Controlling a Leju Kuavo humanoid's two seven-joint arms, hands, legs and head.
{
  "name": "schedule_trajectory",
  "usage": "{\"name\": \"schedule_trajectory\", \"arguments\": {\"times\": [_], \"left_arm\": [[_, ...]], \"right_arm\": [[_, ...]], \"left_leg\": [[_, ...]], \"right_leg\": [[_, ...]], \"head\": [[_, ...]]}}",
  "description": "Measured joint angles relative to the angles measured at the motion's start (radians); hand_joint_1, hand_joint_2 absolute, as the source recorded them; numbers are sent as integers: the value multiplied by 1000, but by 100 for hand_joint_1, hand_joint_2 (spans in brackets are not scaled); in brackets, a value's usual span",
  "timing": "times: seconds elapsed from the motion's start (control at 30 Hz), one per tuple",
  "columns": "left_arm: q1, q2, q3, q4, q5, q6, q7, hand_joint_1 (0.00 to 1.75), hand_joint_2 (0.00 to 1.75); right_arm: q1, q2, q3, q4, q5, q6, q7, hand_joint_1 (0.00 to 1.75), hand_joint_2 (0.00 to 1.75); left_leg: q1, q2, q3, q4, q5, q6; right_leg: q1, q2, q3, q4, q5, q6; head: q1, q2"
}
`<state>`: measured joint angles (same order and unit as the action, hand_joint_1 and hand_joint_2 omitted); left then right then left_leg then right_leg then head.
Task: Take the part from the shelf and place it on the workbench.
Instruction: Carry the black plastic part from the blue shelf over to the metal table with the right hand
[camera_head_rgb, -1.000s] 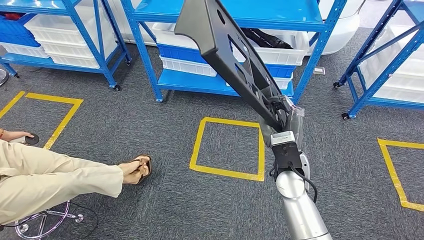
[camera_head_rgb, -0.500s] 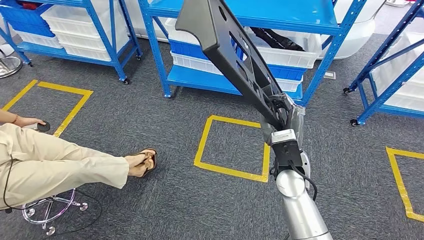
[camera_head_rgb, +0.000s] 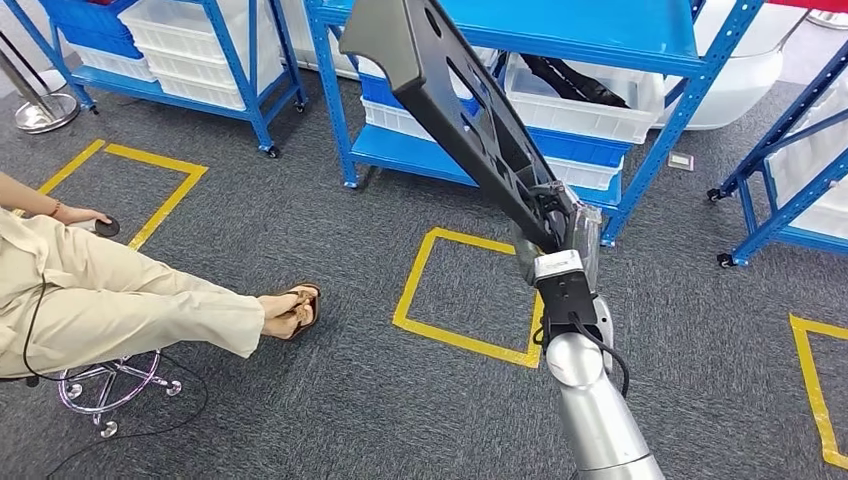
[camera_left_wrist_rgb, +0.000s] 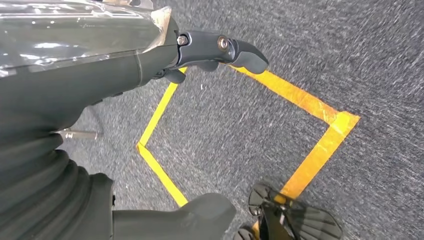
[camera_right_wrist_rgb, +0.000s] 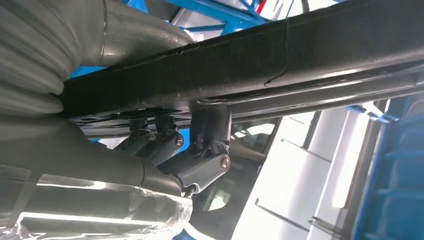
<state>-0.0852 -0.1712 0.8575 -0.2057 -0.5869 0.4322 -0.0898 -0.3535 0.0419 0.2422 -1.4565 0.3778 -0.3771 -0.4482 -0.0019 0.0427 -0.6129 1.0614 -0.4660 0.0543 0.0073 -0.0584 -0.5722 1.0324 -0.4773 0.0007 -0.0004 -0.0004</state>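
We grip one long black part (camera_head_rgb: 460, 110) in our right hand (camera_head_rgb: 556, 222), raised clear of the blue shelf (camera_head_rgb: 560, 30). Left hand (camera_left_wrist_rgb: 215, 50) hangs empty, fingers apart. No tabletop visible; carry it level, swing wide of shelf posts. Three yellow floor squares (camera_head_rgb: 470, 290), one seated person (camera_head_rgb: 120, 290).
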Motion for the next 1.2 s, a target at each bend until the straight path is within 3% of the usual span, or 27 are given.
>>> {"name": "schedule_trajectory", "arguments": {"times": [0.03, 0.1, 0.17, 0.27, 0.33, 0.37, 0.43, 0.5, 0.6, 0.67, 0.73, 0.8, 0.83, 0.87, 0.9, 0.97, 1.03, 1.13, 1.2], "left_arm": [[-1, -1, 0, 0, 0, 0, 0, 0, 175], [-1, -2, 0, 0, 0, 1, -1, 0, 175], [0, -4, 0, 0, 0, 2, -1, 0, 175], [-2, -6, 1, 0, 0, 2, -1, 0, 175], [-1, -6, 1, 0, 0, -1, -3, 0, 175], [0, -6, 1, 0, 0, -3, -4, 0, 175], [1, -7, 1, 0, -1, -8, -6, 0, 175], [1, -7, 1, 0, -2, -13, -9, 0, 175], [4, -7, 1, 0, -4, -16, -14, 0, 175], [7, -6, 1, 0, -8, -17, -16, 0, 175], [7, -5, 1, 0, -12, -20, -17, 0, 175], [7, -6, 0, 0, -13, -21, -17, 0, 175], [7, -6, 0, 0, -14, -21, -16, 0, 175], [7, -6, 0, 0, -15, -21, -14, 0, 175], [7, -5, 0, 0, -17, -21, -13, 0, 175], [5, -5, 0, 0, -22, -21, -7, 0, 175], [1, -4, 0, 0, -29, -21, -1, 0, 175], [0, -4, 0, 0, -35, -23, 3, 0, 175], [-1, -6, 0, -1, -36, -24, 0, 0, 175]], "right_arm": [[-3, 1, 0, 1, 0, 0, 0, 173, 175], [-7, 4, 3, 3, 0, 0, 0, 173, 175], [-10, 6, 4, 4, 0, 0, 0, 173, 175], [-14, 4, 5, 10, 0, 0, 0, 173, 175], [-11, 0, 5, 15, 0, 0, 0, 173, 175], [-10, -1, 5, 17, 0, 0, 0, 173, 175], [-9, -3, 5, 18, 0, 0, 0, 173, 175], [-8, -6, 5, 18, 0, 0, 0, 173, 175], [-2, -10, 5, 17, 1, 0, 0, 173, 175], [0, -10, 4, 14, 2, -2, 0, 173, 175], [6, -9, 3, 9, 4, -5, -2, 173, 175], [16, -9, 3, 6, 6, -7, -3, 173, 175], [22, -9, 3, 5, 7, -9, -3, 173, 175], [29, -9, 3, 4, 9, -11, -3, 173, 175], [34, -8, 3, 1, 12, -13, -3, 173, 175], [43, -4, 3, -10, 21, -16, -3, 173, 175], [48, 2, 2, -29, 35, -20, 0, 173, 175], [57, 13, 3, -60, 56, -20, 10, 173, 175], [60, 18, 4, -80, 67, -18, 18, 173, 175]], "left_leg": [[-6, 5, 6, -15, 0, 2], [-6, -10, 7, -24, 8, 2], [0, -24, 11, -40, 21, 2], [4, -47, 9, -49, 33, 7], [4, -66, 6, -49, 36, 6], [5, -75, 5, -48, 37, 5], [6, -94, 5, -46, 38, 1], [3, -111, 0, -42, 40, -9], [5, -126, -9, -42, 46, -27], [8, -110, -22, -21, 31, -37], [12, -75, -65, 71, -22, -47], [17, -56, -127, 199, -77, -55], [20, -53, -144, 234, -84, -58], [22, -49, -144, 233, -75, -60], [24, -43, -124, 195, -51, -61], [23, -12, -51, 61, 4, -59], [17, 7, -8, -23, 25, -52], [10, -16, -7, -37, 28, -34], [10, -32, -1, -48, 37, -18]], "right_leg": [[1, -7, 0, 0, 0, 1], [3, -21, 0, -1, -1, 4], [2, -5, -11, 21, -16, 10], [-8, 42, -83, 181, -90, 10], [-14, 49, -120, 263, -113, 19], [-17, 50, -114, 252, -103, 28], [-27, 65, -52, 127, -49, 49], [-31, 85, 2, 11, -9, 52], [-28, 82, 10, -12, 2, 31], [-33, 70, 12, -17, 8, 16], [-36, 55, 14, -20, 10, 3], [-32, 38, 13, -20, 8, -3], [-31, 29, 13, -19, 8, -3], [-31, 20, 13, -19, 8, -3], [-31, 13, 14, -19, 7, -3], [-28, -1, 14, -19, 5, 1], [-20, -13, 14, -18, 2, 9], [-15, -31, 14, -20, -2, 27], [-16, -8, 0, 17, -26, 32]], "head": [[0, 0], [-1, 0], [0, 0], [3, 0], [3, 0], [4, 0], [4, 0], [4, 0], [3, 0], [0, 0], [-5, 0], [-8, 0], [-8, 0], [-8, 0], [-8, 0], [-9, 0], [-6, 0], [-2, 0], [-1, 0]]}}
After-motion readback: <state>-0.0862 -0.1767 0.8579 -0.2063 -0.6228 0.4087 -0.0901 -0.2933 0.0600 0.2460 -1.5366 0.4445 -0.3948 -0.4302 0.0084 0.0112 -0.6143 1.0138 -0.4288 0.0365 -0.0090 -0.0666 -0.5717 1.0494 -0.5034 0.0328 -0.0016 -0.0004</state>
